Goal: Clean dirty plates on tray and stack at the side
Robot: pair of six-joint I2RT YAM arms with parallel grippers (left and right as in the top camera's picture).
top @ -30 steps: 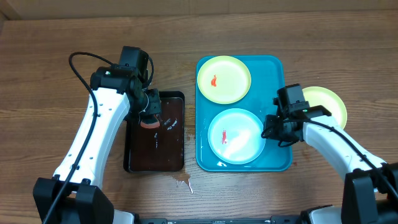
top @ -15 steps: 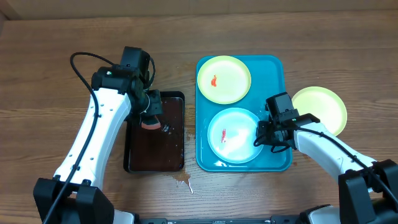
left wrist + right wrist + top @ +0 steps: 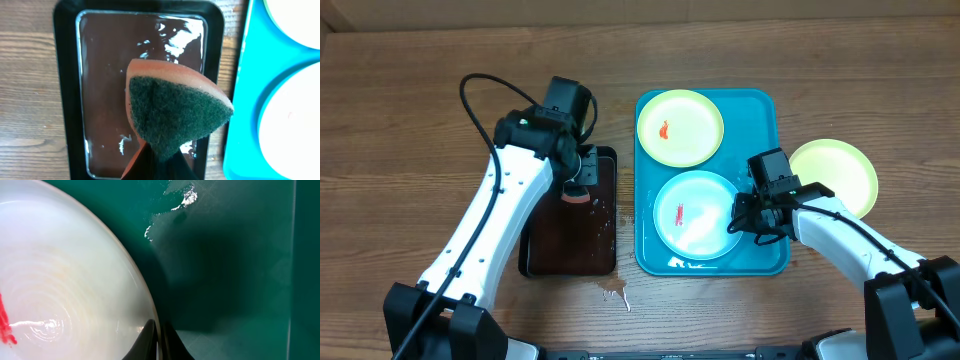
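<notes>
The pale blue-white plate [image 3: 695, 215] is sitting at the near end of the turquoise tray [image 3: 765, 110], carrying a small red smear [image 3: 678, 214] near its middle. The right gripper [image 3: 744, 222] is pinching this plate's right rim. In the right wrist view its dark fingers [image 3: 146, 334] are pressing together on the rim, one over the plate's inside and one outside it. Wet patches are shining on the tray floor beside them.

A yellow-green plate [image 3: 680, 127], also marked with red, is lying at the tray's far end, just clear of the blue-white one. A second yellow-green plate [image 3: 842, 170] is resting on the wooden table [image 3: 410, 90] just off the tray's right edge, and the right arm is crossing its near-left part.

To the left of the turquoise tray, the left gripper [image 3: 578, 185] is clamping an orange sponge [image 3: 175, 110]. The sponge's dark green scouring face is pointing toward the wrist camera. The sponge is hanging over the far right part of the black tray [image 3: 528, 250], whose dark brown inside is glinting wet. The sponge is not touching that surface. A small puddle [image 3: 613, 292] is lying on the table just by the black tray's near right corner.
</notes>
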